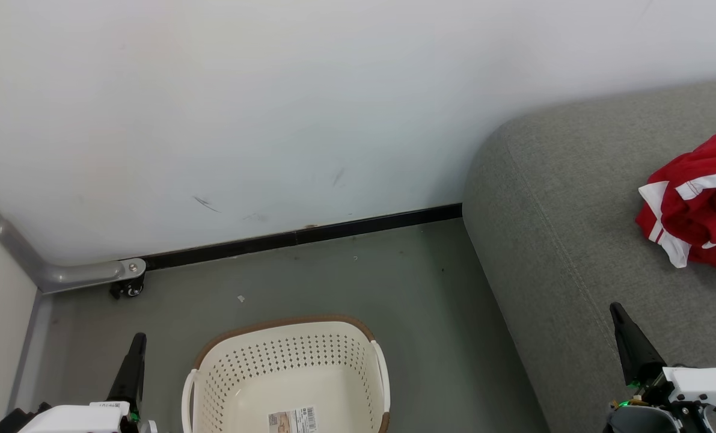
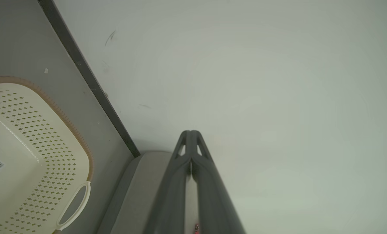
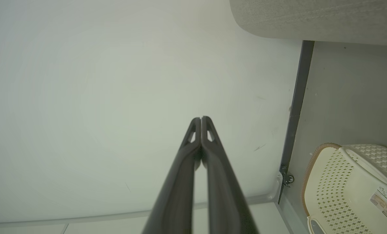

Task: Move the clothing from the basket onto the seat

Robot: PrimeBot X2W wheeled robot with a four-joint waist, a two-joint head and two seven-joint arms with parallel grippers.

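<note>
The cream basket [image 1: 285, 373] with a brown rim stands on the grey floor at the bottom centre, with only a barcode sticker [image 1: 293, 419] showing inside. Red clothing [image 1: 697, 204] with white stripes lies crumpled on the grey seat [image 1: 574, 228] at the right edge. My left gripper [image 1: 137, 343] is shut and holds nothing, left of the basket. Over the seat's front part, my right gripper [image 1: 617, 313] is shut and holds nothing too. The left wrist view has the basket [image 2: 27, 156] at its left and shut fingers [image 2: 190, 136]. The right wrist view has the basket [image 3: 349, 185] at its lower right and shut fingers [image 3: 201, 122].
A white wall [image 1: 273, 120] with a black skirting strip [image 1: 303, 236] runs behind the basket and seat. A grey metal leg with a small caster [image 1: 130, 282] sits at the left by a pale panel. Bare floor [image 1: 430, 300] lies between basket and seat.
</note>
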